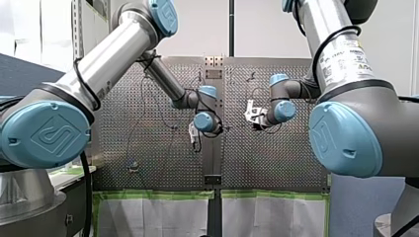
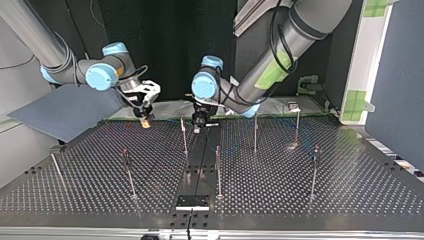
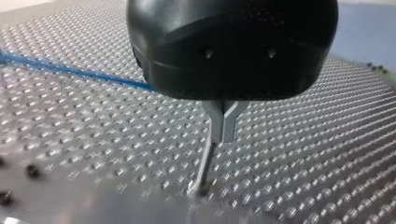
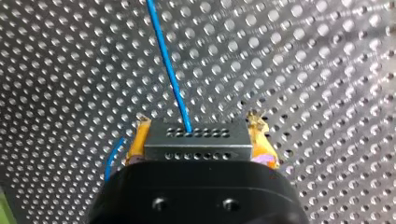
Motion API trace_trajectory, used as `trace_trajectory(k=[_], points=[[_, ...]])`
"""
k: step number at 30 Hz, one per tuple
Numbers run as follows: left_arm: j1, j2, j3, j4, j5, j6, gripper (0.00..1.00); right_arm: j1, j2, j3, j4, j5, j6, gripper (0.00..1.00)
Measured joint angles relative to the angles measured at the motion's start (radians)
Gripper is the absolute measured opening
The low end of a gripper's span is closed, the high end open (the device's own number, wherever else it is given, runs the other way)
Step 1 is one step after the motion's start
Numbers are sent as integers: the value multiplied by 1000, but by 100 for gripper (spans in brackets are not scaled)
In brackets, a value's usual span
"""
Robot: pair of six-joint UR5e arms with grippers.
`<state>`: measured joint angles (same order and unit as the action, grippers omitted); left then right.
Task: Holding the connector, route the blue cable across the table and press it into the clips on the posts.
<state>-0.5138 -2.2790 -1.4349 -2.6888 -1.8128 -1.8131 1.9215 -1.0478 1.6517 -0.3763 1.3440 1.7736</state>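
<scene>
Two grippers hang low over the perforated table [image 2: 350, 190], and the right one matters most: my right gripper [image 4: 198, 127] is clamped on the connector [image 4: 196, 140], a small grey block with rows of holes. Its yellow pads [image 4: 259, 137] press against the block's two ends. The blue cable [image 4: 169, 70] leaves the middle of the connector's face and runs off in a fairly straight line over the table, away from the connector.

My left gripper [image 3: 223, 136] hovers some way from the connector. Its metal fingers [image 3: 218, 122] are pressed together at the tips. Whether they pinch anything, I cannot tell. A strand of cable passes behind its body, and a thin grey rod stands under the fingertips.

The posts [image 2: 218, 170] stand scattered over the table, the nearest close to the connector and the rest well apart from it. Their clips [image 2: 315, 151] are too small to read.

To my eye the cable is thin, light and limp, so it should sag and trail wherever it is led. It looks smooth enough to slip through shut metal fingers. The connector is the one rigid part, and its ends are the place to hold. Near a clip, a second pinch on the cable close by would help seat it. A hard pull could strain the joint at the connector.
</scene>
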Motion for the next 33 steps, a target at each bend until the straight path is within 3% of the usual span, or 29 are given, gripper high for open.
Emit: trace_trajectory(k=[9,16,18,20,21,22,23,24,26,27,29,33], points=[[72,0,11,-1,59,-4,0,-22,34,-28,-9,-1,4,0],[88,0,20,-17,70,-1,0,-32,50,-57,-19,-17,7,0],[87,0,21,-21,71,-1,4,-35,51,-64,-19,-22,7,0],[86,0,22,-23,71,0,20,-38,51,-71,-20,-29,7,0],[85,0,22,-25,71,0,20,-41,51,-75,-20,-33,8,0],[84,0,22,-26,71,0,26,-42,52,-78,-21,-36,8,0],[83,1,22,-27,71,1,40,-44,52,-81,-21,-38,8,0],[83,1,23,-28,71,1,40,-46,52,-85,-21,-41,8,0],[82,1,23,-30,71,1,56,-50,53,-89,-21,-45,8,0],[81,1,23,-33,70,1,56,-52,53,-90,-21,-49,8,0],[78,1,23,-38,70,1,78,-54,54,-90,-21,-52,7,0],[72,2,25,-57,70,-1,83,-56,54,-91,-21,-56,6,0]])
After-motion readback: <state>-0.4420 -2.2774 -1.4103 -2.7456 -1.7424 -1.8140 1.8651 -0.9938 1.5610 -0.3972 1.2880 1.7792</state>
